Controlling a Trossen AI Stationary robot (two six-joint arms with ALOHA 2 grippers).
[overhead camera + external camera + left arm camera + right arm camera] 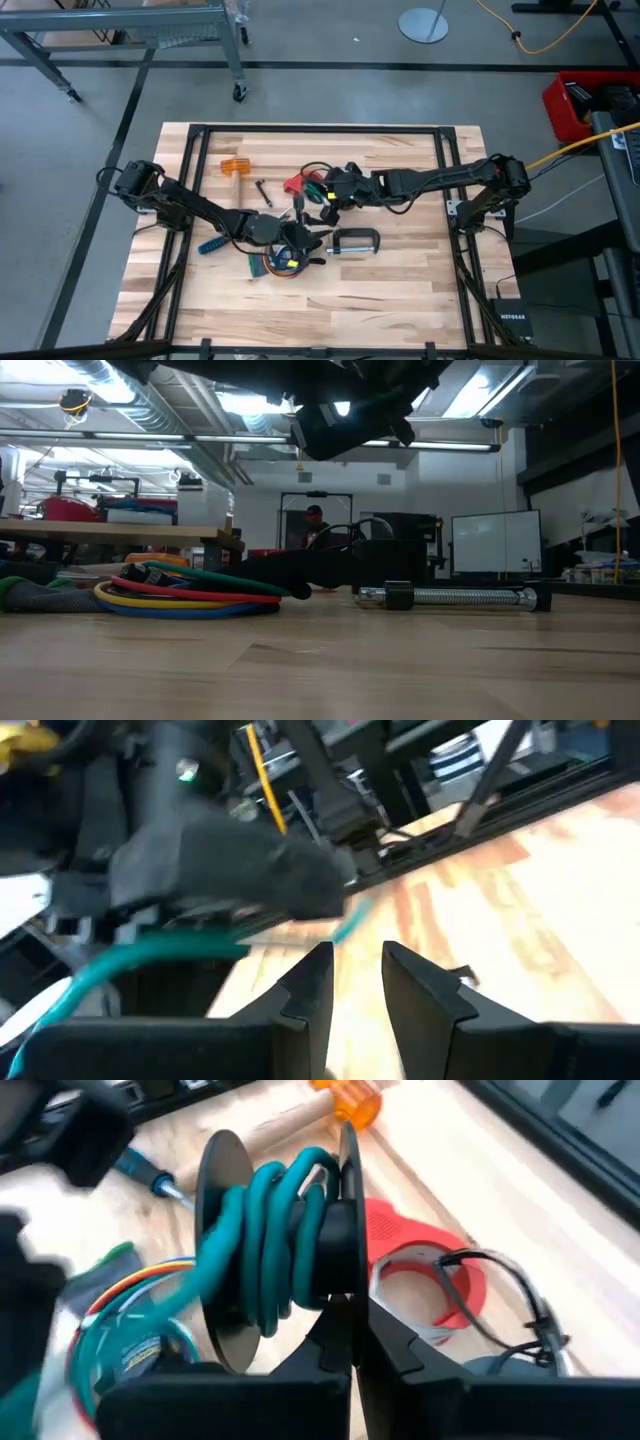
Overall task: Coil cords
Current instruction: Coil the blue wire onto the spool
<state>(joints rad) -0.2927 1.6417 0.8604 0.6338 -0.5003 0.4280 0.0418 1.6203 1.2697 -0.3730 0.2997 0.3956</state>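
Teal cord (pixel 265 1240) sits wound on a black spool (pixel 235 1250) near the surface's centre, our right gripper's (pixel 350 1320) jaws pinched on its flange. Our left gripper (pixel 355 985), jaws narrowly parted and empty, hovers at seven o'clock; we should feed slack evenly, keeping tension gentle.

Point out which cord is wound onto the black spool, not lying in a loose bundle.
The teal cord, wrapped round the black spool that the right gripper grips at one flange. The multicoloured bundle lies coiled flat on the table.
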